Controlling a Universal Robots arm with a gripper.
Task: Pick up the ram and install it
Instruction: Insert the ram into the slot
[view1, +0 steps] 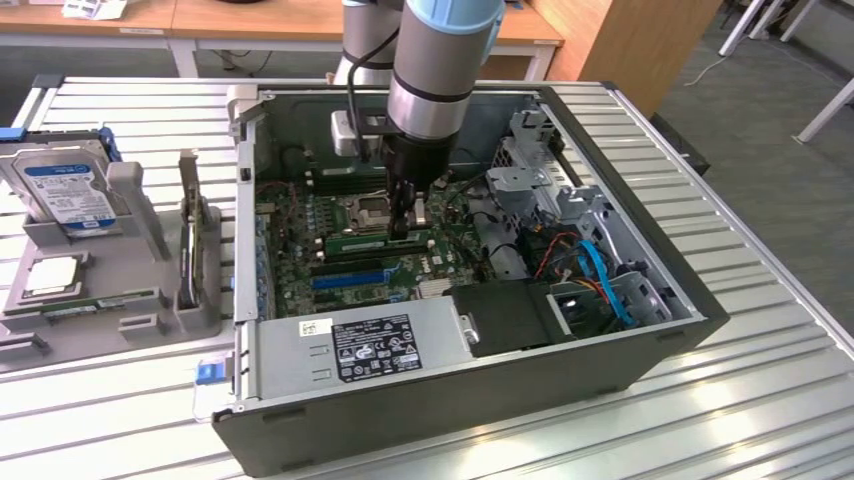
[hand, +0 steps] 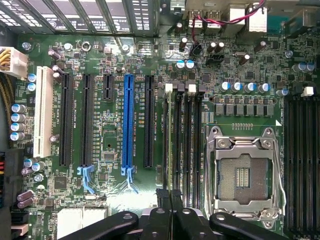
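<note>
Jaws are pinched nearly shut, fingertips (hand: 163, 197) clamped on the top edge of the ram (view1: 380, 241) (hand: 170, 140), the long thin green circuit-board stick. It stands on edge in one of the black memory slots, and I can't tell whether it's fully seated.

That slot bank sits just beside the square silver-framed CPU socket (view1: 370, 208) (hand: 243, 172), which is empty. On the slot bank's other side I see a black expansion slot, then the long blue expansion slot (hand: 128, 125), all on the large green motherboard (hand: 115, 60).

The arm comes straight down into the open dark grey PC case (view1: 441, 410), roughly mid-board. The grey power supply with a black-and-white label (view1: 360, 345) is at the case's near edge, and blue and orange cables (view1: 601, 275) are bundled in the corner at the exterior view's right.

The case sits mid-desk on the slatted aluminium desk (view1: 747, 300). A grey plastic parts tray (view1: 134, 190) is at the desk's edge on the exterior view's left, holding a silver hard drive with a blue label (view1: 67, 190) and a square silver processor chip (view1: 51, 275).
</note>
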